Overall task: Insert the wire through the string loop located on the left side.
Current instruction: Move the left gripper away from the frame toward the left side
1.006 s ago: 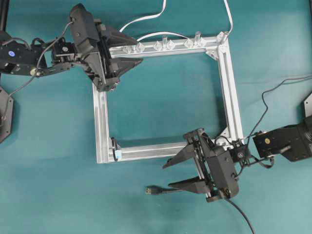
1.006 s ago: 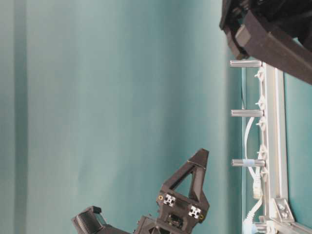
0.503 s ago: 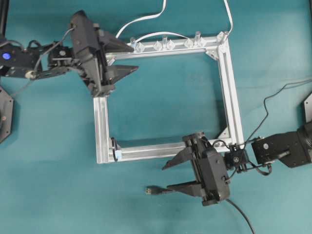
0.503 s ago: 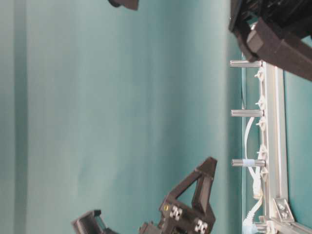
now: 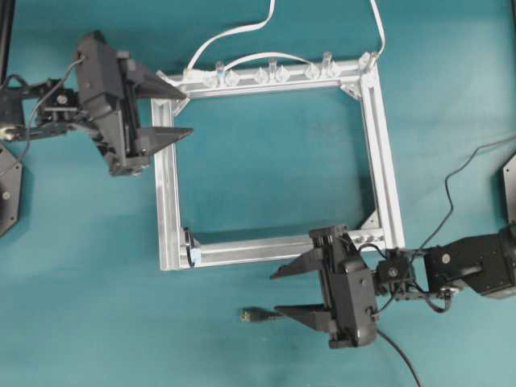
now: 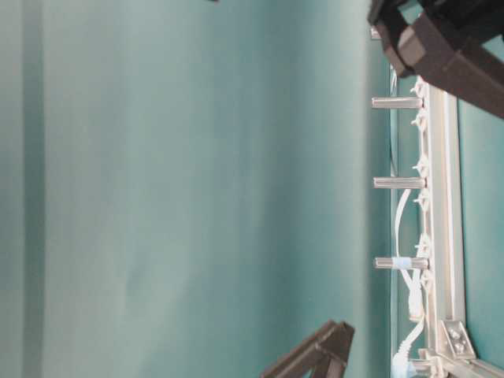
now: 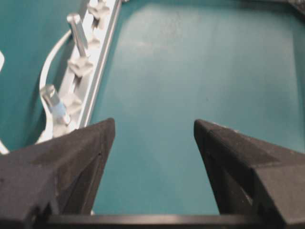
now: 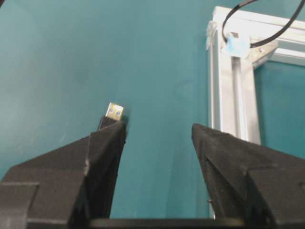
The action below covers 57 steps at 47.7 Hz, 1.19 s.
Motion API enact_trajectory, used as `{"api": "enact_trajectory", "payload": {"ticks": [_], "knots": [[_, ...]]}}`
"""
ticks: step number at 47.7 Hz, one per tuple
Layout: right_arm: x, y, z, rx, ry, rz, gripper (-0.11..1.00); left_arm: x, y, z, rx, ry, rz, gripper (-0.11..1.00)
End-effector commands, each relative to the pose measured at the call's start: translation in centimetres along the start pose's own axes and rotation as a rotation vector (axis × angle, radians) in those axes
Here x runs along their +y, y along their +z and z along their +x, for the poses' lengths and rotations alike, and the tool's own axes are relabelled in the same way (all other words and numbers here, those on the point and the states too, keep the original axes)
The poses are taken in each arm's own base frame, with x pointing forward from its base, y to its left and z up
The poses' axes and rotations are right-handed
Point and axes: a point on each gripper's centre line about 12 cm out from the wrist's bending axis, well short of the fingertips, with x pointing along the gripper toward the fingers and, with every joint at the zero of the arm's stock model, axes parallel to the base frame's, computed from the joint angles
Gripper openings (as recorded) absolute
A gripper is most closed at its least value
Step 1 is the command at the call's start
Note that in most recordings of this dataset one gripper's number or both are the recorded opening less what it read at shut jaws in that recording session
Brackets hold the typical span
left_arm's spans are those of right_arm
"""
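The wire's plug [image 5: 249,315] lies on the teal table below the frame, and its black cable runs right under my right gripper's lower finger. My right gripper [image 5: 275,293] stands open over it with nothing between its fingers. In the right wrist view the plug [image 8: 114,111] peeks out past the tip of the left finger of my right gripper [image 8: 157,130]. The string loop [image 5: 192,248] with its pale blue tab sits at the frame's lower left corner, and the string loop [image 8: 235,44] shows ahead to the right. My left gripper [image 5: 188,114] is open by the frame's upper left corner and empty [image 7: 153,125].
The square aluminium frame [image 5: 382,161] lies flat in the middle. Clear clips [image 5: 270,74] and short posts [image 6: 398,183] line its top bar, with a white flat cable [image 5: 234,32] behind. A black lead [image 5: 451,173] trails at right.
My left gripper has pulled back to the left off the frame's top bar and opened wider. The right gripper has barely moved; the plug has not moved.
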Motion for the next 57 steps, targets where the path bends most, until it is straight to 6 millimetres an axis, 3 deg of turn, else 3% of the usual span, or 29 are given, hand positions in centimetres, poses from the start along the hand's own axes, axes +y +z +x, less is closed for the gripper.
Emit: {"api": "enact_trajectory", "payload": {"ticks": [1,13,38,57], "knots": [[0.7,1.4,0.0,-0.045,-0.018,0.024,0.63,-0.1,0.6,-0.8,-0.028,-0.003,0.007,0.77],[1.9,0.5,0.4,-0.031,-0.036,0.046,0.63,-0.6,-0.2,-1.8,-0.001,-0.022,0.014,0.77],[1.9,0.4,0.6,-0.029,-0.04,0.045,0.63,-2.8,-1.3,-2.1,0.04,-0.094,0.043,0.77],[2.5,-0.4,1.5,-0.01,-0.034,0.037,0.63,-5.2,-3.5,-2.1,0.121,-0.172,0.054,0.77]]}}
